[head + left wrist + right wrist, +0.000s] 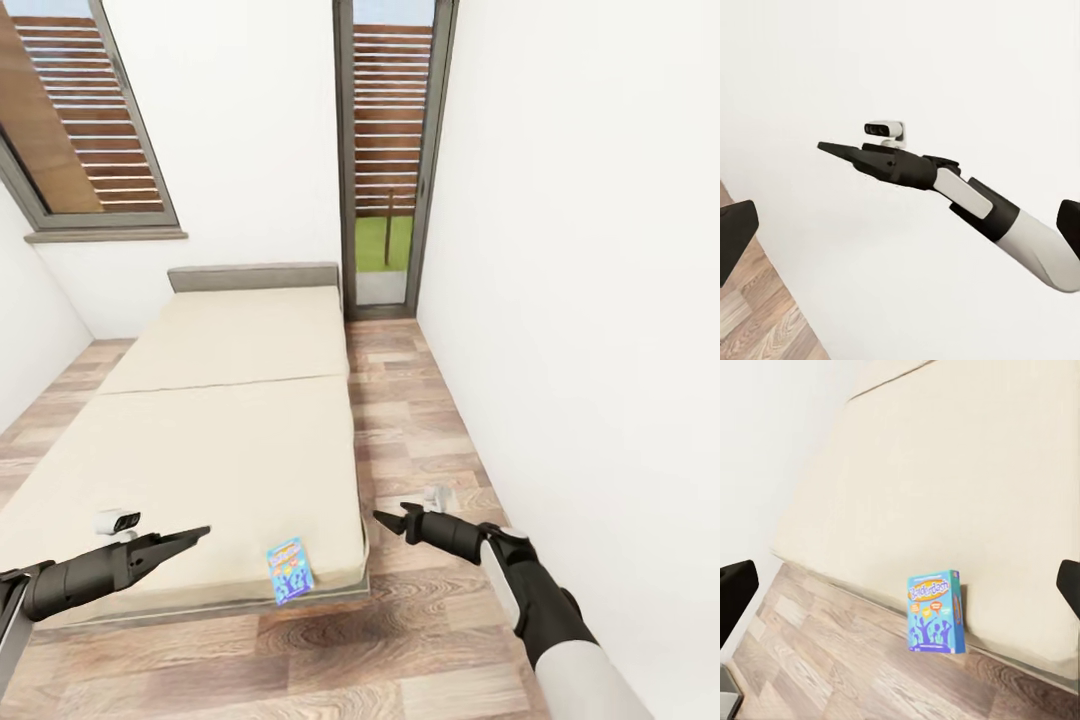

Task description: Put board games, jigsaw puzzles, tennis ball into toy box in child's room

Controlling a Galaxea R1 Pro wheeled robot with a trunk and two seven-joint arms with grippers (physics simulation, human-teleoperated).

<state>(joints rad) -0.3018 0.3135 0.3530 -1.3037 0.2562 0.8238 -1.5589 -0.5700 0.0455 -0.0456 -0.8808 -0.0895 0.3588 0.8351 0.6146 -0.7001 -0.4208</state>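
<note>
- I am facing the bed [220,420] from its foot end, with a white wall on my right and a tall glass door [388,160] past the headboard.
- One board game, the blue box [290,571], rests on top of the mattress, at its foot edge near the right-hand corner. In the right wrist view the same blue box [935,611] has its bottom edge seen against the wood floor [832,675] beyond the mattress, its printed face turned outward.
- The mattress top looks otherwise bare from here; I see just this one game at the bed.
- My left gripper [190,537] hangs over the near edge of the mattress, to the left of the box and well apart from it. Its fingers are wide open, holding nothing.
- My right gripper [385,520] hovers over the floor strip beside the bed, right of the box and apart from it. In the right wrist view the right gripper [832,148] also reads as wide open and empty.
- Neither claw touches the box, so its pickup has not begun.
- As I judge it, the blue box is left to grasp and carry to the toy box; I cannot tell from here how the rest of the toys stand.
</note>
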